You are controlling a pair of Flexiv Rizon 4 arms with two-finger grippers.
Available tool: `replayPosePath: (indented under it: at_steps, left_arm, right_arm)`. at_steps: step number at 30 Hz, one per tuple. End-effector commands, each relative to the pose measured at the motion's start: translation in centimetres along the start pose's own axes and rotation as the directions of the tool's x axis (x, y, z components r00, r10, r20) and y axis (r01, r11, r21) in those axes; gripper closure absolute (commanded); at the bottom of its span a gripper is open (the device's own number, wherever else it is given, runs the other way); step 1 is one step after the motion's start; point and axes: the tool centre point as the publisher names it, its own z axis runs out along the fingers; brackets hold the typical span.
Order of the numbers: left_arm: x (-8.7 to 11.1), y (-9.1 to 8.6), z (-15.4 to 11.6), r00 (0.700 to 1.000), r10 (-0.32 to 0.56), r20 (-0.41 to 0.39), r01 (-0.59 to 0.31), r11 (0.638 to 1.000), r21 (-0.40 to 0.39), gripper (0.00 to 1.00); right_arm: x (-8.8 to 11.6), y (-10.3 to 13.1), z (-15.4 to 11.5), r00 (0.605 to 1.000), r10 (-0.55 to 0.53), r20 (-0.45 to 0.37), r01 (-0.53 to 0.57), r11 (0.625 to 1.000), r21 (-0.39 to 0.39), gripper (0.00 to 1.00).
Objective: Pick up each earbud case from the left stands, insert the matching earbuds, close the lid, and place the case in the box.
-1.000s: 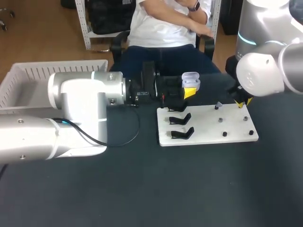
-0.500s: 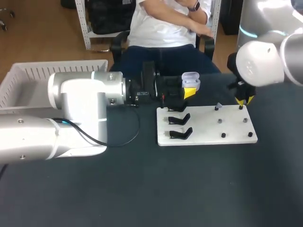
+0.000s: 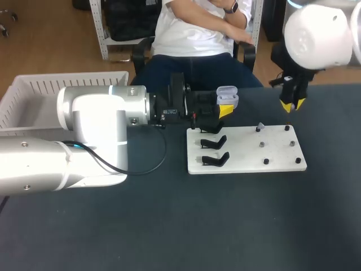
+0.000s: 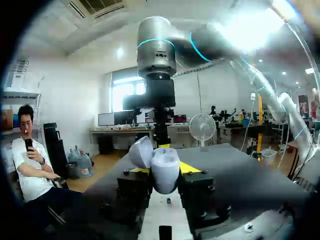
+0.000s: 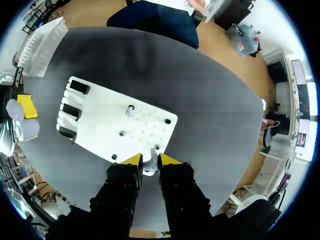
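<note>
A: So, what does the left gripper (image 3: 224, 106) have?

B: It is closed on the earbud case (image 4: 165, 172), one finger on each side. The lid (image 4: 141, 151) of the case stands open. The case is in the air, just beside the far left corner of the white board (image 3: 248, 155), above the end with the black stands (image 3: 215, 141).

A: And the right gripper (image 5: 146, 159)?

B: Its yellow tips are close together and pinch a small white earbud (image 5: 148, 167) between them. It hangs above the peg end of the board and does not touch it.

A: Is something more on the board?

B: Yes, a second earbud (image 5: 130, 110) sits on a peg near the middle. The two stands that I can see well in the head view carry no case.

A: Where is the box (image 3: 34, 93)?

B: It is the white basket at the far left of the dark table (image 3: 169, 226), well apart from the board. I cannot see inside it.
</note>
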Motion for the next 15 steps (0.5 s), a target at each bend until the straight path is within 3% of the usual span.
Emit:
replayPosePath:
  at_steps: [1,9,15]
  left_arm:
    - [0.1,-0.2,0.0,1.000,0.005,0.006,-0.004,1.000,-0.008,1.00]
    - [0.1,-0.2,0.0,1.000,0.005,0.006,-0.004,1.000,-0.008,1.00]
    - [0.1,-0.2,0.0,1.000,0.005,0.006,-0.004,1.000,-0.008,1.00]
  right_arm:
    - [1.7,1.3,-1.5,1.000,0.012,0.019,-0.013,1.000,0.009,1.00]
    - [4.1,2.9,-3.2,0.998,0.055,0.039,-0.056,0.998,0.018,1.00]
    - [4.1,2.9,-3.2,0.998,0.055,0.039,-0.056,0.998,0.018,1.00]
